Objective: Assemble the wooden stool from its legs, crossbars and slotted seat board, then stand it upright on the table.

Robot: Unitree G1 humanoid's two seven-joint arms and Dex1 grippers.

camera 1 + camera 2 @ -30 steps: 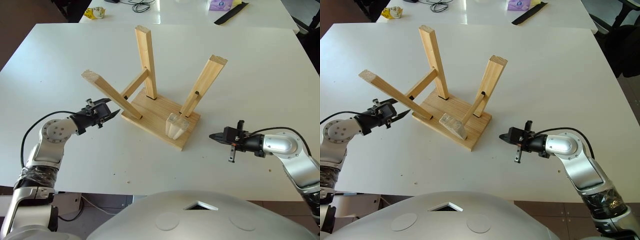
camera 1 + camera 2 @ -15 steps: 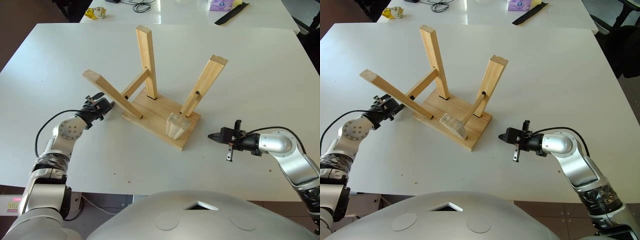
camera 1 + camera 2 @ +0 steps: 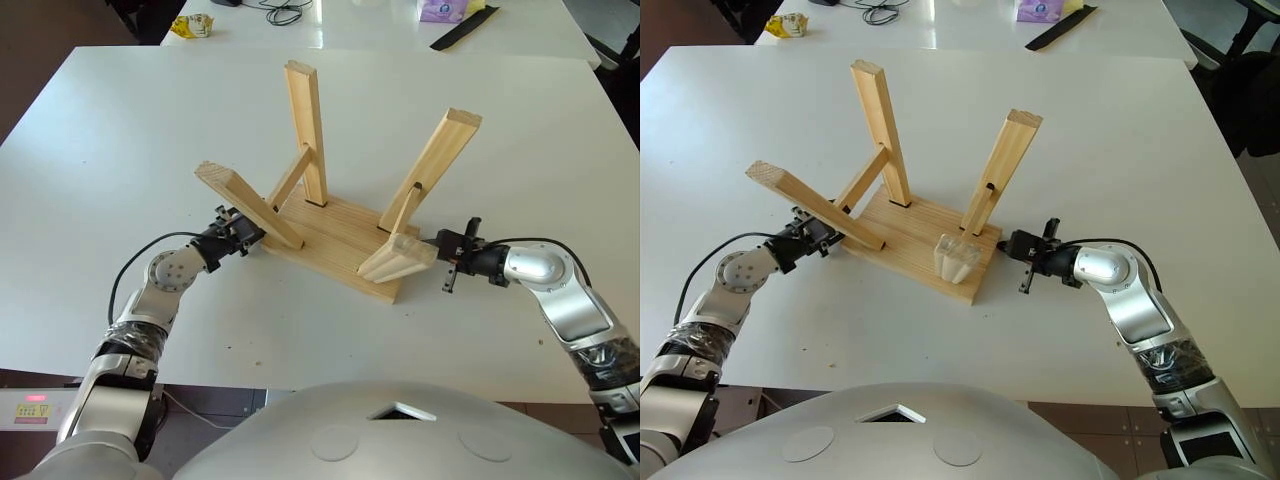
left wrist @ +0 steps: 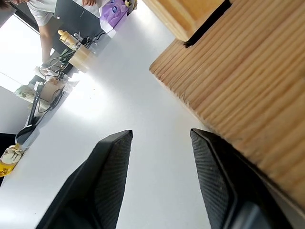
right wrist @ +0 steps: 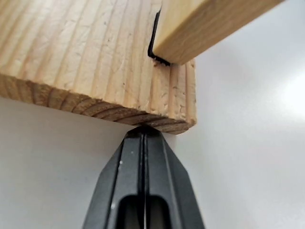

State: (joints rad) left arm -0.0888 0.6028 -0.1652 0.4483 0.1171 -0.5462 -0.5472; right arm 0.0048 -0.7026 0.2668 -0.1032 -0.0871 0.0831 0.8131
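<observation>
with the stool [image 3: 335,215] legs-up on the table [image 3: 120,150], the left gripper [image 3: 243,230] gapes at its 9 o'clock edge and the right gripper [image 3: 442,241] touches its 3 o'clock corner with closed tips; flipping upright likely needs firm holds.

**Silver-grey left arm** [image 3: 160,285]: rounded shells, round screw-dotted joint disc, black tape-wrapped forearm, looping black cable. **Silver-grey right arm** [image 3: 545,275]: matching shell, cable and tape wrap. **Black left gripper** [image 3: 248,234] and **black right gripper** [image 3: 442,244]: tapered matte jaws.

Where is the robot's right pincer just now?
In the head views, the right pincer sits on the robot's right, its shut tips touching the right corner of the seat board.
</observation>
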